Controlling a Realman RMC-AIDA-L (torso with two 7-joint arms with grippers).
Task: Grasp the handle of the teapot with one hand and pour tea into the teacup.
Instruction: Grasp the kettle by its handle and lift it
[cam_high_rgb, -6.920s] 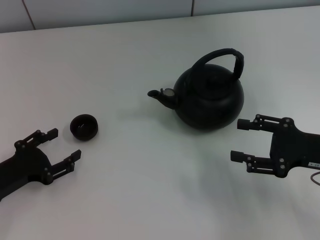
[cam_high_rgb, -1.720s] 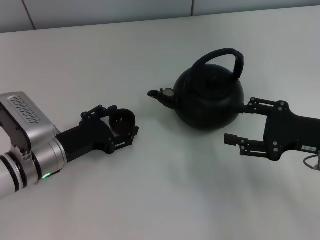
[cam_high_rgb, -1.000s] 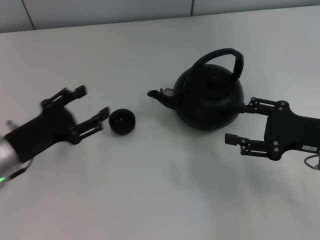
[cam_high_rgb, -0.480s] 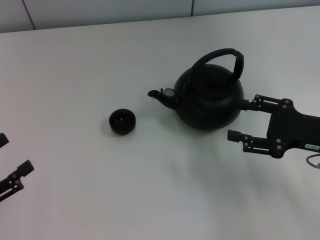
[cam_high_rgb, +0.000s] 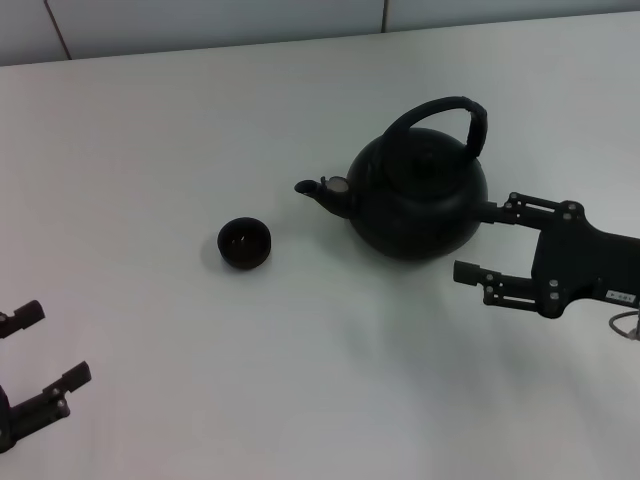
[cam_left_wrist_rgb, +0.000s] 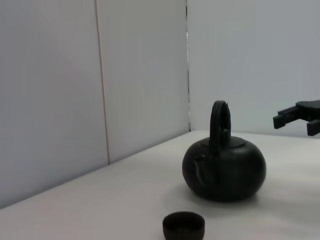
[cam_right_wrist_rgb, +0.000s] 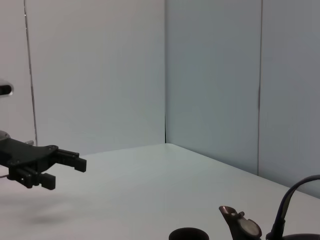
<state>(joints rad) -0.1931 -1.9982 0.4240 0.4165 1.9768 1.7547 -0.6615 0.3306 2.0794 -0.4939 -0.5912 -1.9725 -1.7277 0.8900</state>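
The matte-black teapot (cam_high_rgb: 420, 200) stands upright on the white table (cam_high_rgb: 300, 380), its spout pointing left and its arched handle (cam_high_rgb: 445, 108) over the lid. The tiny dark teacup (cam_high_rgb: 244, 243) sits left of the spout, apart from it. My right gripper (cam_high_rgb: 477, 242) is open just right of the teapot's body, its upper finger close to the pot. My left gripper (cam_high_rgb: 55, 345) is open and empty at the lower left, far from the cup. The left wrist view shows the teapot (cam_left_wrist_rgb: 225, 167), handle (cam_left_wrist_rgb: 219, 125) and teacup (cam_left_wrist_rgb: 183, 226).
Pale wall panels (cam_high_rgb: 200, 20) run along the table's far edge. The right wrist view shows the spout (cam_right_wrist_rgb: 241, 227), the cup's rim (cam_right_wrist_rgb: 189, 234) and the left gripper (cam_right_wrist_rgb: 65, 172) farther off.
My left gripper let go of the teacup, left it nearer the spout, and drew back to the lower left. The right gripper has barely moved. The teapot has not moved.
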